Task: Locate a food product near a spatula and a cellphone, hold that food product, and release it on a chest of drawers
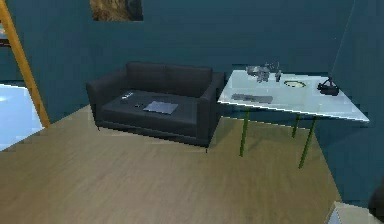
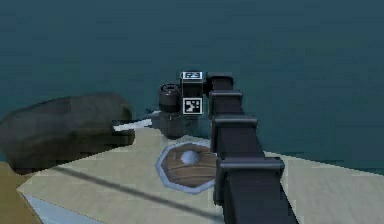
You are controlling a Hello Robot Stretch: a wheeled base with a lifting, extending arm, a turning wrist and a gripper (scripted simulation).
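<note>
In the arm side view my arm (image 2: 240,150) rises from the bottom edge over a pale surface (image 2: 100,185). At its far end are the two marked squares, with the gripper (image 2: 165,118) just left of them. A thin white strip (image 2: 132,125) juts left from the gripper. Below it lies a round brown dish with a grey rim (image 2: 190,168), and a small pale blob (image 2: 187,156) sits in the dish. I cannot tell whether the gripper holds anything. In the forward view a pale table (image 1: 300,105) carries several small grey and dark things (image 1: 265,73) and a round plate-like item (image 1: 294,85).
A dark sofa (image 1: 155,100) stands against the blue wall, with a flat grey item (image 1: 158,105) on its seat. An orange upright frame (image 1: 30,75) leans at the forward view's left. Wood floor (image 1: 150,180) lies open in front. A large dark rounded mass (image 2: 60,135) sits at the arm side view's left.
</note>
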